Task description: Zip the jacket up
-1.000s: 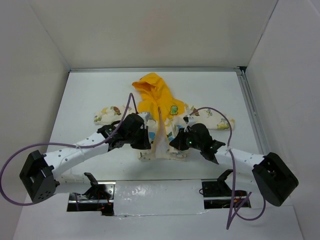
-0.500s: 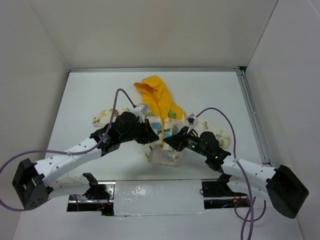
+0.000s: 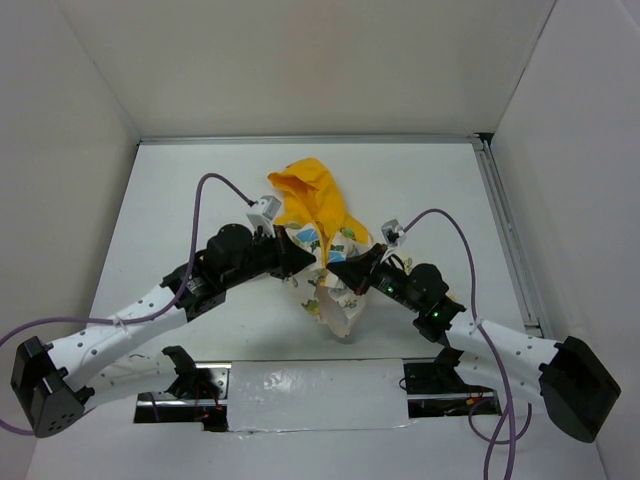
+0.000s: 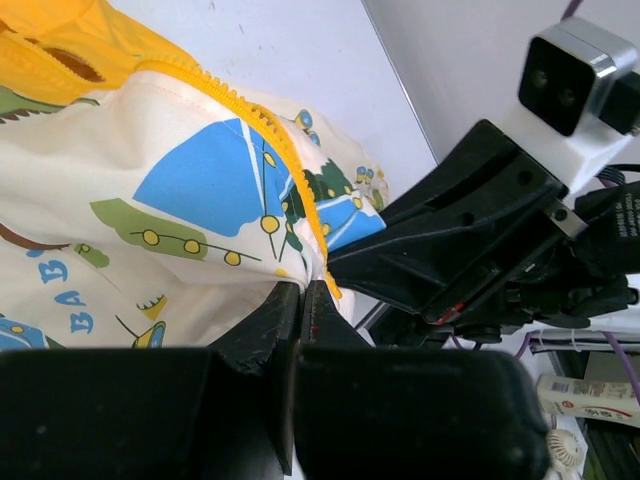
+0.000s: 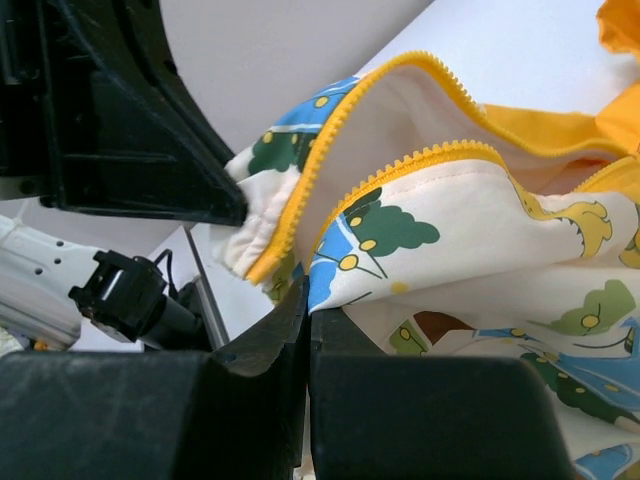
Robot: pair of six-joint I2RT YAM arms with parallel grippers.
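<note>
The jacket hangs lifted off the table, its yellow hood toward the back and its cream printed body bunched between my two grippers. My left gripper is shut on the jacket's left front edge by the yellow zipper teeth. My right gripper is shut on the right front edge, with its zipper teeth curving above the fingers. The two grippers meet tip to tip over the table's middle. The zipper is open and its slider does not show.
The white table is walled by white panels on three sides. A metal rail runs along the right edge. Purple cables loop over both arms. A taped strip lies at the near edge between the arm bases.
Both grippers have risen and moved away from the bases with the jacket's front edges held. The jacket's lower body has come off the table and bunched; the sleeves no longer lie spread.
</note>
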